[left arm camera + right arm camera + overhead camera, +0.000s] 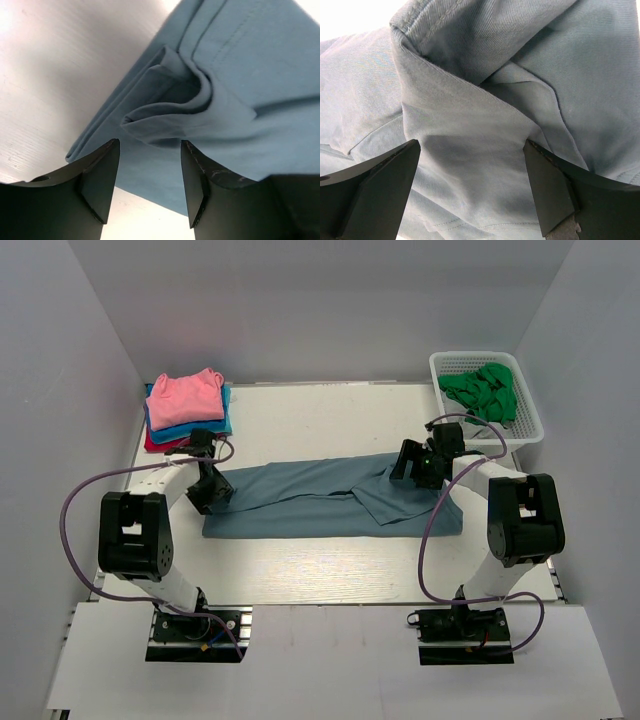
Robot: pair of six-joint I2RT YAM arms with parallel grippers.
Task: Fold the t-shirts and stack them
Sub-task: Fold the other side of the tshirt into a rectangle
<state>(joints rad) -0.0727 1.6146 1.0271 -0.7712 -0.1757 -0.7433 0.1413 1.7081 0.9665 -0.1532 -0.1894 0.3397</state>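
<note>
Shirt status: the slate-blue t-shirt [320, 502] lies flat on the table [330, 410] near the middle, folded into a long band. Its long axis runs left to right, roughly parallel to the near edge, with the right end sitting slightly farther back than the left. I cannot tell which end carries the collar. A flap is doubled over the band right of centre, leaving a diagonal crease. Left gripper [212, 490] sits at the band's left end; the wrist view shows the left gripper [150, 145] with jaws partly apart, a hemmed, rolled fold of the cloth just ahead of the tips, nothing pinched that I can see. Right gripper [408, 462] is at the upper right part of the band; in its wrist view the right gripper [471, 144] stands wide, a raised ridge of cloth lying between the fingers, not clamped. At the far left corner sits a stack: pink t-shirt [188, 395] on top, bright blue t-shirt [205, 425] beneath, red t-shirt [158, 443] at the bottom. The white basket [528, 422] at far right holds green cloth [485, 390].
</note>
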